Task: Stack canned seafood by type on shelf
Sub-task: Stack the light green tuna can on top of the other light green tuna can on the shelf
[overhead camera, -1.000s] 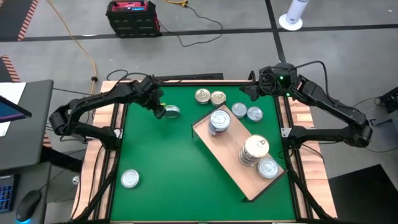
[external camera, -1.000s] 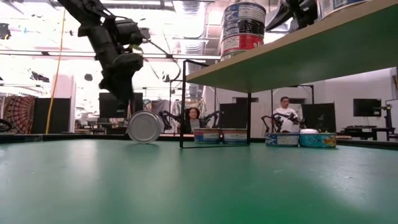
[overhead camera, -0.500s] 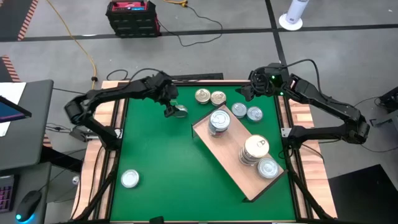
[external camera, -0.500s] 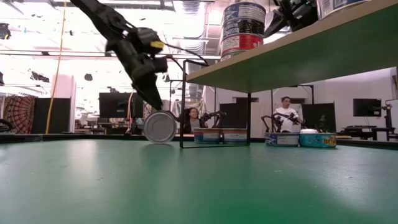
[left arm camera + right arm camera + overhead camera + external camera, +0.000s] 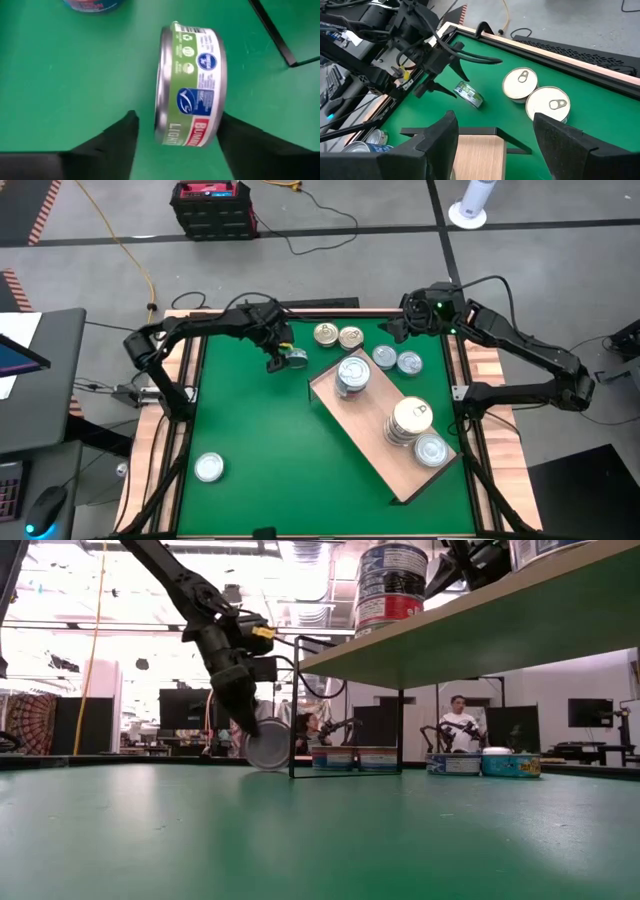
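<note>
A tin of canned seafood with a green label stands tilted on its rim on the green mat, just off the shelf's far-left corner. My left gripper is open and slants down over the tin, with one finger on each flat side. The shelf is a light-wood board on black legs. It carries two stacks and a single tin. My right gripper hangs open above the mat's far right. My left gripper has one finger close against the tin's base side; whether it touches I cannot tell. The other finger stands clear of the lid side. The fingers slant down from the table's left, and the tin's rim is on the mat.
Two gold-lidded tins and two bluish ones lie on the mat beyond the shelf. One more tin lies near the left front. Wooden slats rim the mat.
My left gripper has gone toward the table's right, toward the shelf's far-left corner, sinking and rolling about its own axis. The green-labelled tin has travelled with it along the mat, staying on its rim, and is now more tilted.
</note>
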`<state>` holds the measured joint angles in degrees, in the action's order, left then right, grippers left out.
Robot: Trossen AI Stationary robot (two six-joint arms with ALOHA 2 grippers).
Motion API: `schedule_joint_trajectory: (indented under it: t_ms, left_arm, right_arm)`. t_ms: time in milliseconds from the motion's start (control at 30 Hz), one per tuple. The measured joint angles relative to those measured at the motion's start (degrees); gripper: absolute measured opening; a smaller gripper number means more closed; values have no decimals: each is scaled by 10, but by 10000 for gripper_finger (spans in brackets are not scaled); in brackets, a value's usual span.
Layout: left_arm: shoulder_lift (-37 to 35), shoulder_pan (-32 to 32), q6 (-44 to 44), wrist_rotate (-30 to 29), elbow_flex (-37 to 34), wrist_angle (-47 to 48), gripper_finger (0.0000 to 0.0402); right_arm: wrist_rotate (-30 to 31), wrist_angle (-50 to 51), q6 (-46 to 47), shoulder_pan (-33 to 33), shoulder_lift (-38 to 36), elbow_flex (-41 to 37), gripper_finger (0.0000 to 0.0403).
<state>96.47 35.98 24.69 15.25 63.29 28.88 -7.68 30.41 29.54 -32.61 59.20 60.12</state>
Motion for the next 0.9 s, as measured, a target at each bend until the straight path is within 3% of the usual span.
schedule_joint_trajectory:
  t_ms: [167,433,633,900]
  left_arm:
    - [-3,-12,-43,2,0,-17,139]
    - [-84,10,-108,35,0,11,136]
    - [-180,9,-213,104,0,-10,136]
    - [-256,-10,-442,131,0,-169,140]
  right_arm:
    - [0,0,0,-2,0,0,281]
    - [-2,0,0,-2,0,0,281]
    - [-78,1,-27,-2,-1,0,281]
    - [-120,2,-97,-18,1,59,281]
